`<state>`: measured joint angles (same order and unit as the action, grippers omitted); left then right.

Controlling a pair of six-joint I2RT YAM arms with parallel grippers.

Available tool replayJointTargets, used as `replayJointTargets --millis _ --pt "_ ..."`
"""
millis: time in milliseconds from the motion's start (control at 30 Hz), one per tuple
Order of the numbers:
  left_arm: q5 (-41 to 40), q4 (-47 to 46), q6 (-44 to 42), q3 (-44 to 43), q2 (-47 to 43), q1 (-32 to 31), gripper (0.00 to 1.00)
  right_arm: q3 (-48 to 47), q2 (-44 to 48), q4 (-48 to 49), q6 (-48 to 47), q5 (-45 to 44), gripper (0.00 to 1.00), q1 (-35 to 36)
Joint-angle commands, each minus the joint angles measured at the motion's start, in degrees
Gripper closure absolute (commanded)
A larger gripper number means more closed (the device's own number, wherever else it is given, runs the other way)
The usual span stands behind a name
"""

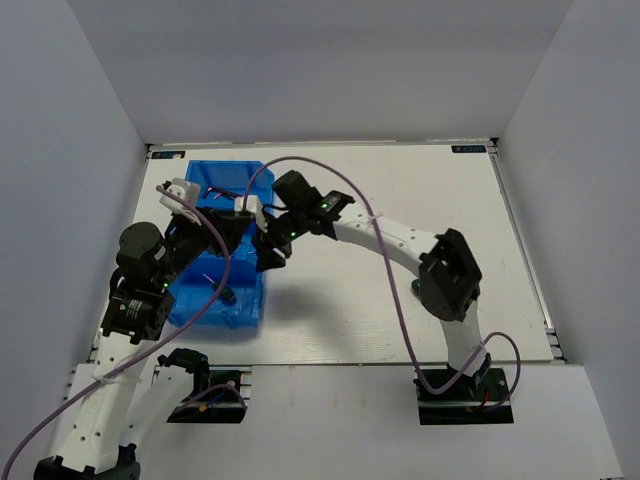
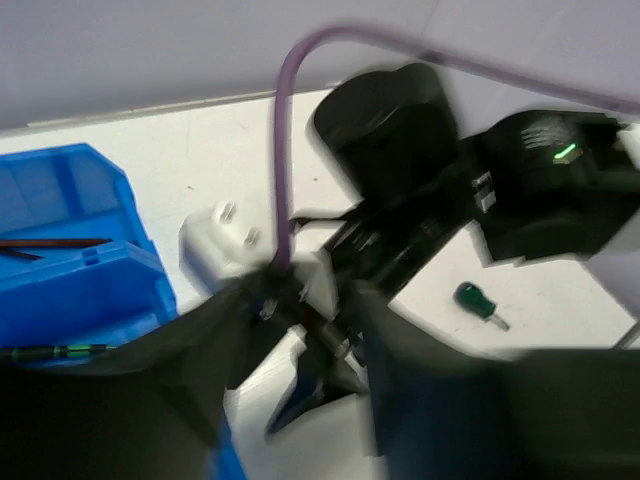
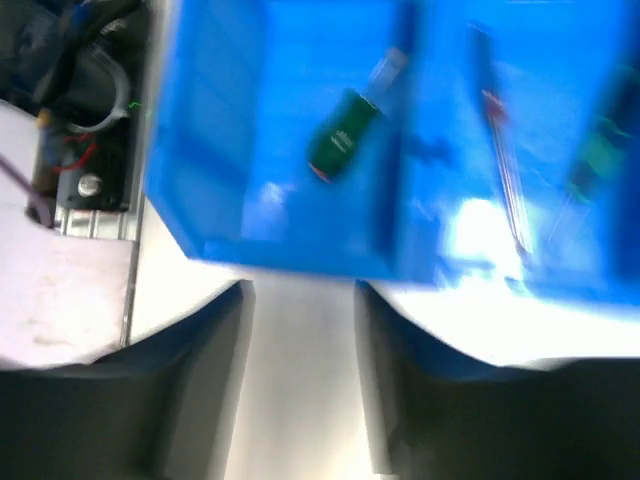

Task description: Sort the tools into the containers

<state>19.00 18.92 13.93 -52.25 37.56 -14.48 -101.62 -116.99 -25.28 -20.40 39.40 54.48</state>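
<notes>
The blue bin stands at the left of the table. In the right wrist view it holds a stubby green screwdriver with an orange end and, past an inner wall, slim tools and a green-handled one. Another stubby green screwdriver lies on the white table, hidden under the right arm in the top view. My left gripper is open and empty over the bin's right side. My right gripper is open and empty, just outside the bin's right wall. Both wrist views are blurred.
The two arms cross closely at the bin's right edge, with a purple cable looping over them. Grey walls enclose the table on three sides. The left arm's base bracket shows beyond the bin's near end.
</notes>
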Motion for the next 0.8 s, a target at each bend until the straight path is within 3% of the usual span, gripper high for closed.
replayJointTargets --millis 0,33,67,100,133,167,233,300,333,367,400,433,467,600,767 --pt "2.3 -1.3 0.7 -1.1 2.2 -0.3 0.51 0.5 6.8 -6.6 0.7 -9.9 0.53 -2.7" --pt "3.0 -0.6 1.4 -1.8 3.4 -0.3 0.61 0.8 7.6 -8.0 1.2 -17.4 0.89 -3.8" --pt "4.6 -0.6 1.4 -1.8 4.6 -0.3 0.71 1.3 9.1 -10.6 4.7 -26.4 1.00 -4.4" --pt "5.8 -0.6 1.4 -2.5 8.1 -0.3 0.79 1.7 10.1 -13.0 5.1 -30.0 1.00 -6.5" --pt "6.9 -0.6 1.4 -2.5 10.4 -0.3 0.93 2.0 10.5 -18.3 4.8 -33.0 1.00 -7.6" --pt "9.5 0.8 1.4 -3.1 13.0 -0.3 1.00 2.2 10.4 -21.0 4.8 -37.3 1.00 -8.7" --pt "11.6 2.5 1.4 -4.1 21.3 -0.8 1.00 5.5 10.7 -30.8 5.8 -39.1 1.00 -13.8" --pt "13.2 3.8 1.4 -5.4 26.0 -1.7 1.00 11.9 12.1 -32.6 5.6 -42.1 1.00 -17.2" --pt "13.3 4.4 0.8 -5.4 28.2 -2.3 1.00 17.8 17.1 -30.6 5.1 -42.7 1.00 -19.2" --pt "13.3 4.9 0.3 -6.0 31.9 -2.8 0.97 22.6 19.0 -29.9 4.5 -43.0 0.82 -21.1" --pt "13.3 5.9 0.3 -7.0 34.0 -4.3 0.87 24.6 22.0 -29.5 3.3 -43.3 0.42 -21.9" --pt "13.3 6.6 -1.3 -8.3 36.2 -5.3 0.63 29.0 24.2 -29.7 3.0 -43.3 0.32 -23.9" --pt "12.7 7.7 -2.1 -9.4 41.1 -6.3 0.51 30.5 26.4 -29.7 2.7 -43.3 0.28 -24.5" --pt "9.2 8.8 -3.4 -12.3 47.1 -12.8 0.33 37.0 31.3 -28.3 1.7 -43.8 0.22 -27.3" --pt "7.6 5.5 -2.0 -12.3 48.5 -16.3 0.30 42.0 33.1 -26.4 2.6 -42.1 0.20 -29.4"
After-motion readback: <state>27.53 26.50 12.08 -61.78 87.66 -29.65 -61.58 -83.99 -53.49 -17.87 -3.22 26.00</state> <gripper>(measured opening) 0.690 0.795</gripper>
